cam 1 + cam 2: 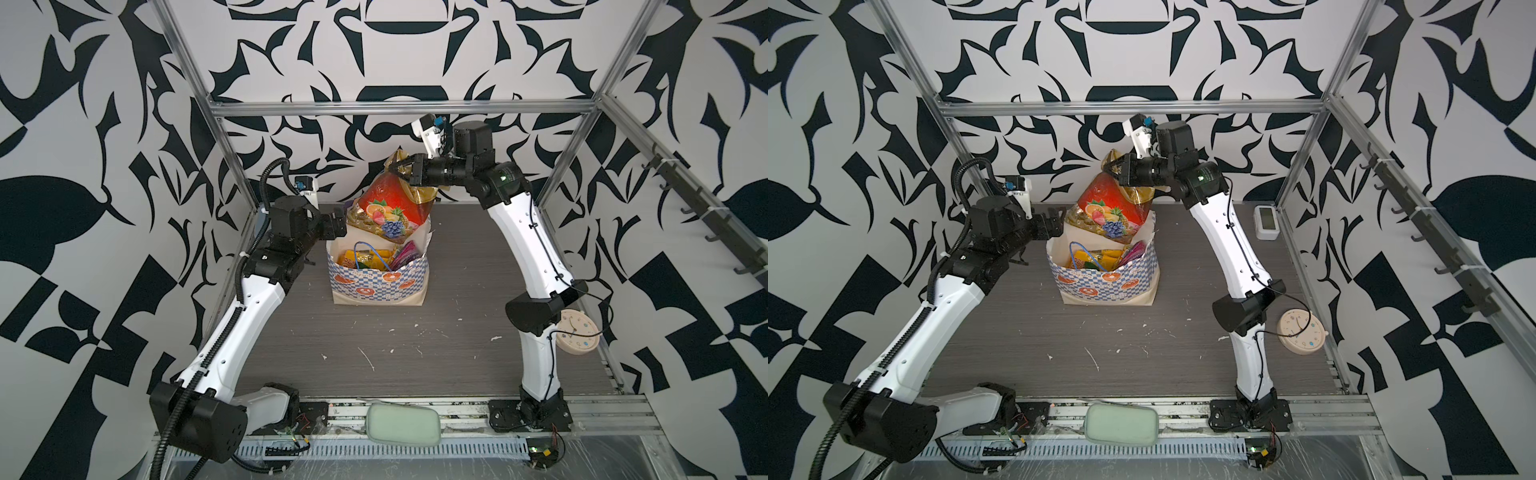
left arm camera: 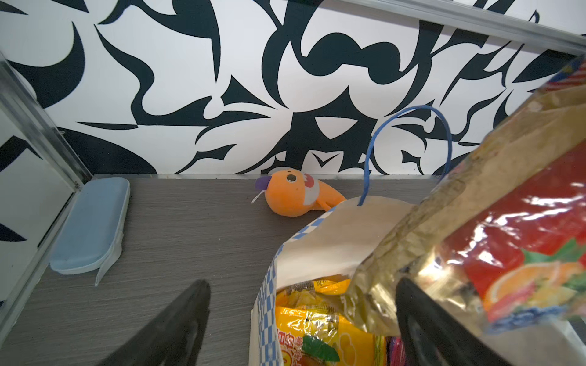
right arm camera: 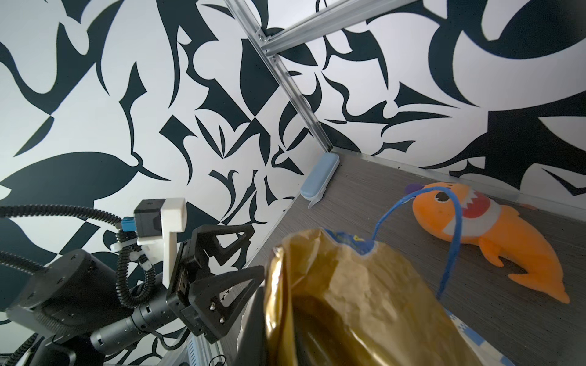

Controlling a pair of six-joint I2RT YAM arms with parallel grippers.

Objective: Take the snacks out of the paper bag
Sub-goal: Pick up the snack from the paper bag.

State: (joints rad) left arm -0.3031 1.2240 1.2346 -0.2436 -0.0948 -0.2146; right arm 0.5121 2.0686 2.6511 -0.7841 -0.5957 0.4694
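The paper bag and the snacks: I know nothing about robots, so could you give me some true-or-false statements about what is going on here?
1. The right fingers are pinching the top of the fruit-print bag. True.
2. The left fingers are clamped on a snack. False: they stand open beside the paper bag, holding nothing.
3. The paper bag has tipped over. False: it stands upright on the table.
4. Yellow packets lie inside the paper bag. True.
5. The orange plush toy sits inside the paper bag. False: it lies on the table behind it.
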